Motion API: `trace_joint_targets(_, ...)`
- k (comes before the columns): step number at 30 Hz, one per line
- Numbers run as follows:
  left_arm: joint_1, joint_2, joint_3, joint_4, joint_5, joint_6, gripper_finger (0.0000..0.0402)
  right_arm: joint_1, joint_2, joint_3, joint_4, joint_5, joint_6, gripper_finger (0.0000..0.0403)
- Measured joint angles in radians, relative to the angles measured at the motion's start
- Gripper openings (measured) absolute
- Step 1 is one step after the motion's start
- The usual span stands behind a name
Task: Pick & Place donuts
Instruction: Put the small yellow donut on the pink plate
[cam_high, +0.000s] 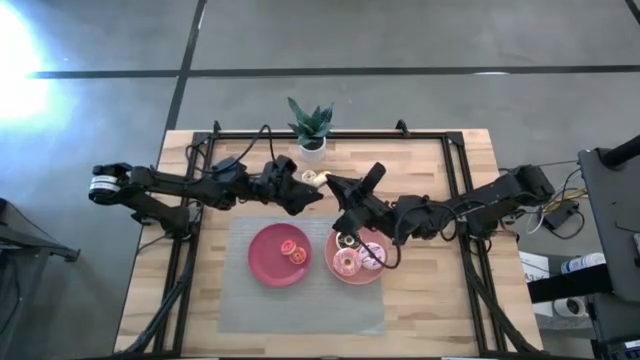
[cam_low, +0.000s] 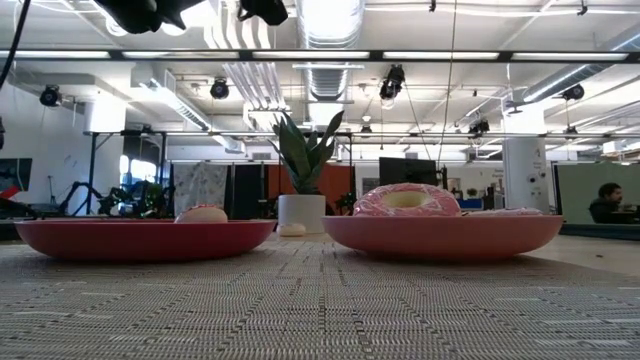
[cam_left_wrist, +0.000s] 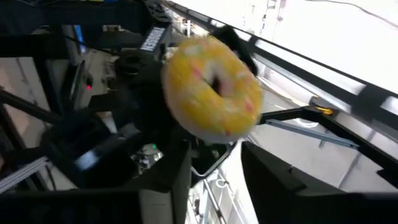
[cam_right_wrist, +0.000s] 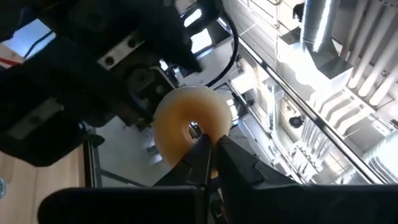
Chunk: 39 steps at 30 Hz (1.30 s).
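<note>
A tiny cream donut with sprinkles (cam_high: 315, 178) (cam_left_wrist: 211, 87) (cam_right_wrist: 180, 118) hangs in the air between my two grippers, far side of the plates. My right gripper (cam_high: 333, 185) (cam_right_wrist: 211, 140) is shut on it. My left gripper (cam_high: 305, 192) (cam_left_wrist: 214, 149) faces it from the table's left, open, its fingers standing apart beside the donut's edge. The left plate (cam_high: 262, 262) carries two small orange-red donuts (cam_high: 295, 250). On the right plate (cam_high: 335, 272) lie the pink donut (cam_high: 346, 263) (cam_low: 405, 200), the lilac donut (cam_high: 372, 255) and the chocolate donut (cam_high: 347, 240). The blue donut is not visible. My right gripper pinches the cream donut's ring (cam_right_wrist: 208, 127) between its two fingers, one fingertip (cam_right_wrist: 198, 138) reaching the hole. It comes level from the table's right. The donut is lifted clear, its face turned toward the wrist camera. Whether my left gripper touches the donut, I cannot tell.
A potted plant (cam_high: 310, 125) (cam_low: 303, 160) stands at the table's far edge, just beyond the grippers. Both plates (cam_low: 140, 238) (cam_low: 440, 238) rest on a grey woven mat (cam_high: 240, 300). A black frame runs around the tabletop. Bare wood lies left and right of the mat.
</note>
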Motion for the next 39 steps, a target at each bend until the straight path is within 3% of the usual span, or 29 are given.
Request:
trace_joint_targets(5, 0.009, -0.001, 0.000, -0.010, -0.002, 0.014, 0.0077, 0.018, -0.011, -0.001, 0.001, 0.000, 0.000, 0.0013)
trace_joint_targets(9, 0.016, -0.017, -0.001, -0.010, -0.038, 0.040, 0.0073, 0.030, -0.016, -0.001, 0.002, 0.009, -0.003, 0.0013)
trace_joint_targets(25, 0.016, -0.053, -0.002, -0.088, -0.066, 0.081, 0.0132, 0.056, -0.018, -0.005, -0.002, -0.001, -0.070, 0.0013)
trace_joint_targets(39, 0.017, -0.052, -0.002, -0.096, -0.083, 0.082, 0.0130, 0.069, -0.019, -0.039, -0.003, -0.023, -0.072, 0.0013)
